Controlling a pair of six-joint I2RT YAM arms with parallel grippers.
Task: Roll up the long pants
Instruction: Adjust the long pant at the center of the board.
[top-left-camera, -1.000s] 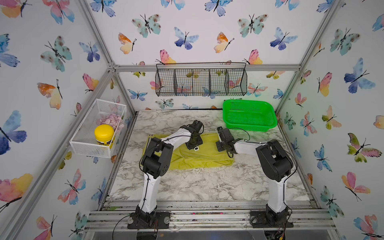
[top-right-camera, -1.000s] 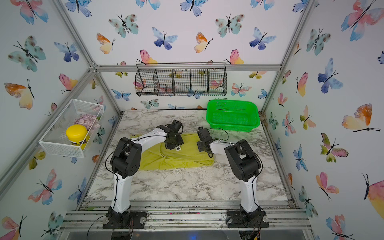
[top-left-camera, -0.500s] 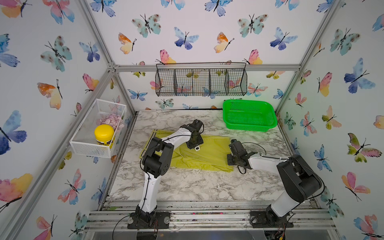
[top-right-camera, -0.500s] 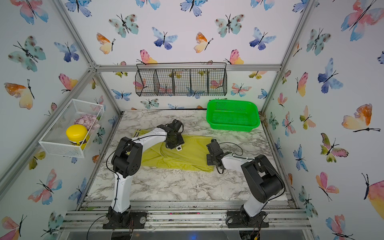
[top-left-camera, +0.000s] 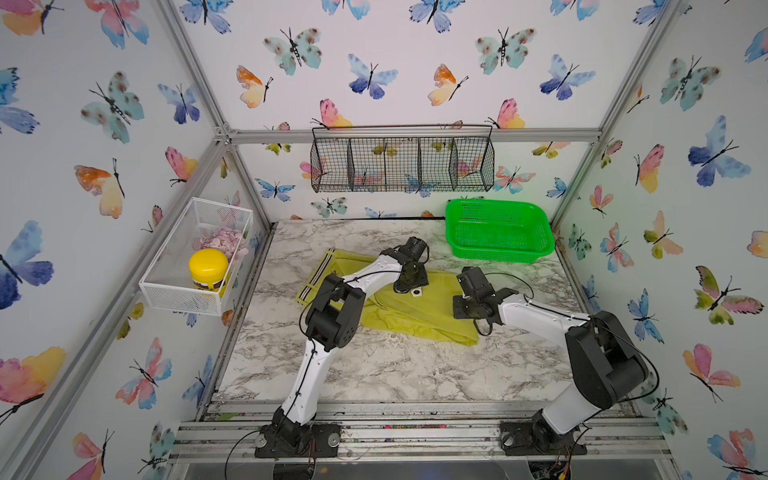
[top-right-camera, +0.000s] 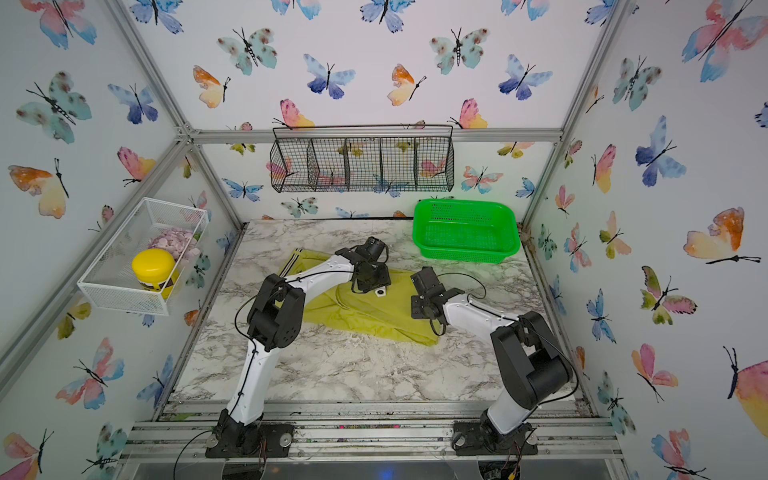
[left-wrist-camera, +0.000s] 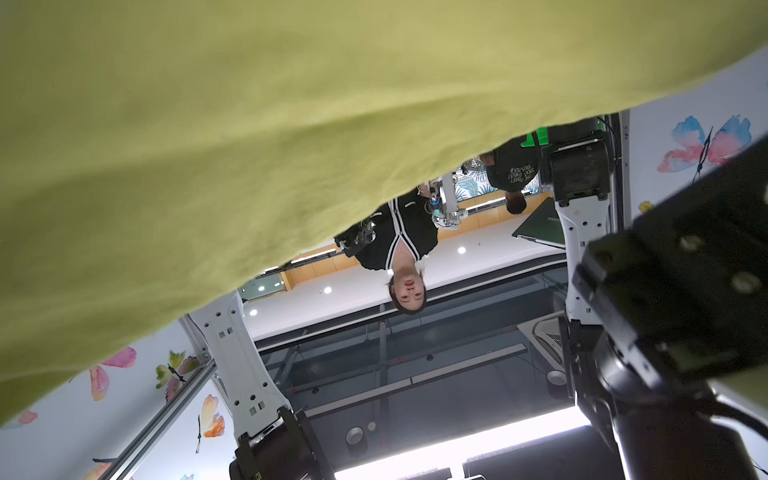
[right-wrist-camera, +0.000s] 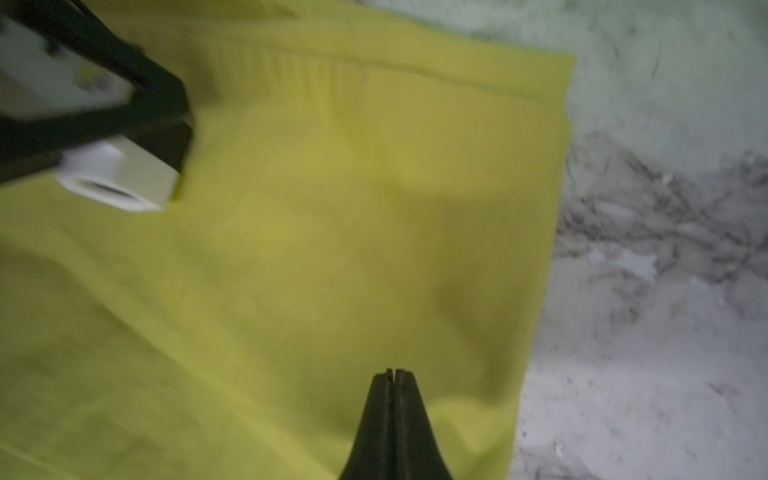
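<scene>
Chartreuse pants (top-left-camera: 419, 318) are laid out on the marble bench (top-left-camera: 395, 374), roughly mid-bench and a bit toward the back edge. The long axis runs on a diagonal. The striped waistband (top-left-camera: 318, 276) points at the back-left corner and the leg ends (top-left-camera: 467, 336) point toward the front-right. They're mostly flat, but the side nearer the front edge is rumpled, with some cloth bunched up by the left arm (top-left-camera: 332, 311) at its elbow.

The left gripper (top-left-camera: 411, 286) is down on the pants about halfway along, aimed into the cloth. Honestly can't tell if it's pinching fabric or just pressing on it. Both top views hide the fingers, and its own wrist view is mostly yellow-green cloth right up against the lens, no fingers in sight.

The right gripper (right-wrist-camera: 394, 372) is clenched tight, fingers together with nothing between them, over the pants just inside the leg ends. That wrist view is blurry, so no idea whether the tips touch the cloth. Bare marble starts right beside the leg ends there.

A green basket (top-left-camera: 498, 254) sits in the back-right corner, well apart from the pants.
</scene>
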